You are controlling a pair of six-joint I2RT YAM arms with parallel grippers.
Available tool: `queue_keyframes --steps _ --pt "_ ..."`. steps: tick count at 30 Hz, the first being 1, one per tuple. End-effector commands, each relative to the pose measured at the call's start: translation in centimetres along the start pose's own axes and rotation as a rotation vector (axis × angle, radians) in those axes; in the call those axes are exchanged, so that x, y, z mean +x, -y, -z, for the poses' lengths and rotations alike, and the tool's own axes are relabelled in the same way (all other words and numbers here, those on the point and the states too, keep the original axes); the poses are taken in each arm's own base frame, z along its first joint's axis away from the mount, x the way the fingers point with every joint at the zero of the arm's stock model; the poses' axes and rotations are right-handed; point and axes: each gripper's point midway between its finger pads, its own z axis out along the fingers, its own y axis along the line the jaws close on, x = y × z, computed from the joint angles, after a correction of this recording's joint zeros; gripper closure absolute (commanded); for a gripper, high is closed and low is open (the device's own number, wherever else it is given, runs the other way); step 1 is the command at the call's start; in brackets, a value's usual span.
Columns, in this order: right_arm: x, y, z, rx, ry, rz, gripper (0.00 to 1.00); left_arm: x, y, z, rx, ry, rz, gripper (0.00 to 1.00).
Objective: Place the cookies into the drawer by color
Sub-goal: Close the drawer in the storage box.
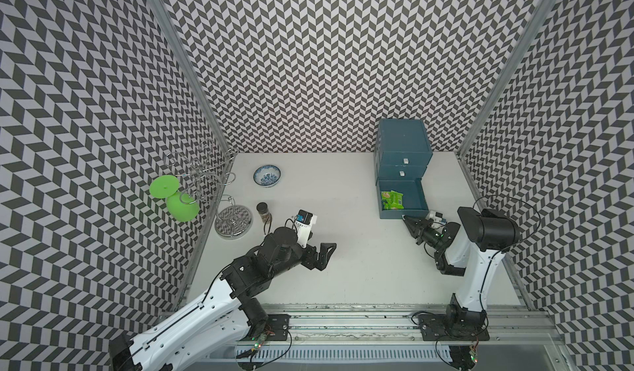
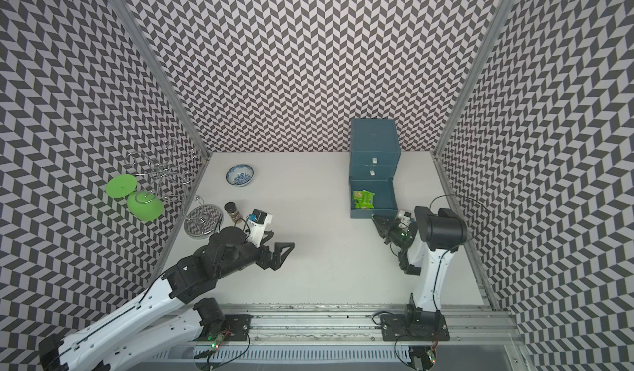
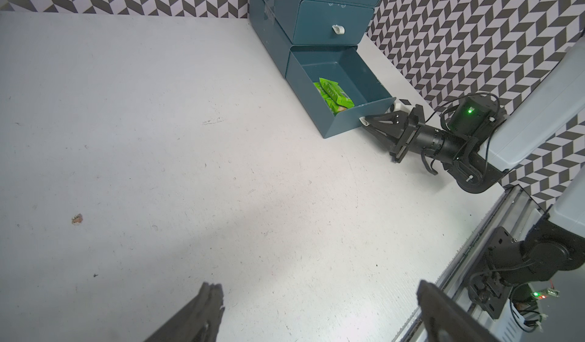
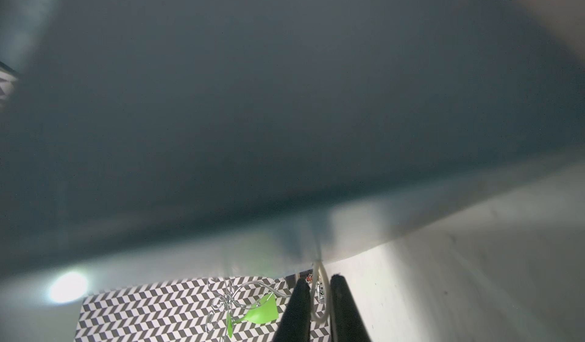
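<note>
Slippage is the likeliest trouble: the right claw (image 1: 406, 219) is clenched on the small white handle (image 3: 363, 121) of the open bottom drawer (image 1: 404, 213), a thin pinch that an off-axis push could lose, skewing the drawer. Green cookies (image 1: 393, 200) lie inside it. The left claw (image 1: 326, 254) hangs spread wide and empty over the desk (image 1: 343, 187), well apart.

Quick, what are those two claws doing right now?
Left gripper: open, holding nothing.
Right gripper: closed on the bottom drawer's handle.
</note>
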Motion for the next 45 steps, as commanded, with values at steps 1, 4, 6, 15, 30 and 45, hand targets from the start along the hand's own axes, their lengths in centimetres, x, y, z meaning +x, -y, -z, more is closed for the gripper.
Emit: queue_keyframes --steps 1,4,6,15,30,45 --pt "0.4 -1.5 0.0 -0.072 -0.008 0.021 0.92 -0.3 -0.2 0.0 -0.006 0.021 -0.006 0.0" --pt "0.5 -1.7 -0.1 -0.082 -0.012 0.018 1.0 -0.2 -0.2 -0.1 -0.007 0.018 -0.005 0.01" --pt "0.6 -2.1 -0.2 -0.093 -0.012 0.019 1.0 -0.3 -0.2 -0.1 -0.007 0.019 -0.006 0.0" --pt "0.3 -4.1 -1.8 -0.096 -0.012 0.058 1.0 -0.2 -0.2 -0.1 -0.006 0.018 -0.005 0.01" --pt "-3.4 -5.9 -5.7 -0.058 0.022 0.092 1.0 -0.4 -0.1 0.1 -0.002 0.024 -0.008 0.0" --pt "-8.3 -7.2 -10.1 0.044 0.083 0.168 0.99 -0.4 -0.2 0.1 -0.004 0.025 -0.008 0.01"
